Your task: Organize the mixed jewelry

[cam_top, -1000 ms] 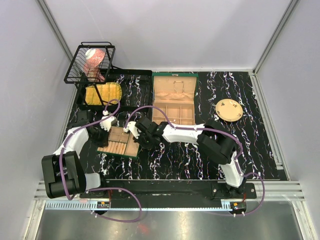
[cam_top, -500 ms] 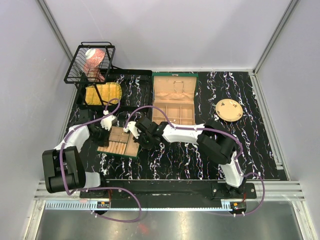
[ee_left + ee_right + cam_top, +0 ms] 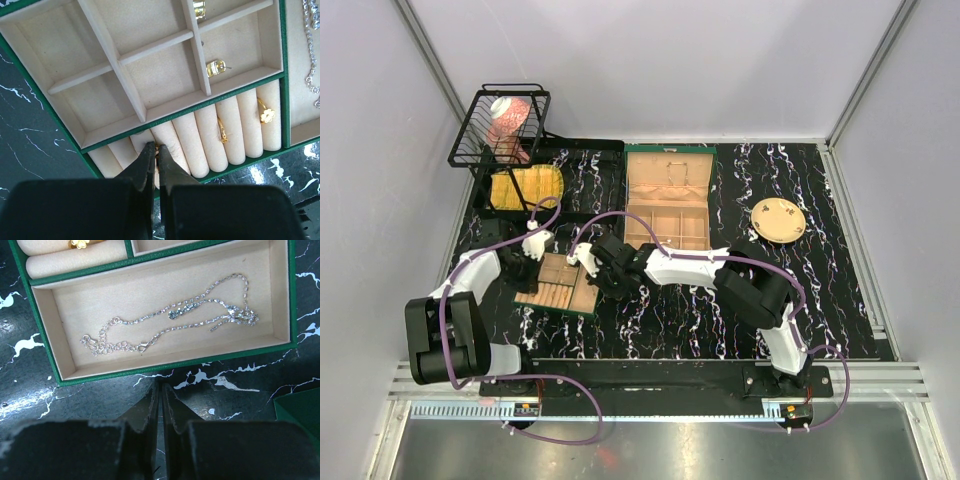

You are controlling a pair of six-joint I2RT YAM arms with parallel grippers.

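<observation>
- Silver chain [image 3: 175,315]: lies loose and looped in the long compartment on the right side of the tray [image 3: 55,40]. It sits on the beige floor, with its clasp end toward one short wall.
- Gold flower ring [image 3: 266,115]: seated in a slot of the ring rolls, in the outermost groove next to the chain compartment.
- Thin gold ring [image 3: 221,130]: in the rolls as well, two grooves over from the flower ring.
- Small gold piece [image 3: 216,67]: in a square compartment, against its divider.
- A second gold piece [image 3: 199,8]: in the next compartment over, half cut off by the edge of the view.
- The other square compartments in view are bare.
- Left gripper [image 3: 156,150]: clenched, with the tips pressed down at the ring rolls near the tray's edge. There is a tiny glint between the tips, and I cannot tell if it is a piece.
- Right gripper [image 3: 160,390]: jaws drawn together with nothing between them. It hangs over the black marbled table [image 3: 75,395], just outside the green rim of the chain compartment.
- Tray: at near left on the table.
- Green box [image 3: 667,172]: open, far centre, well apart from the tray.
- Round tan plate [image 3: 778,218]: far right.
- Wire basket [image 3: 500,125]: far left corner.
</observation>
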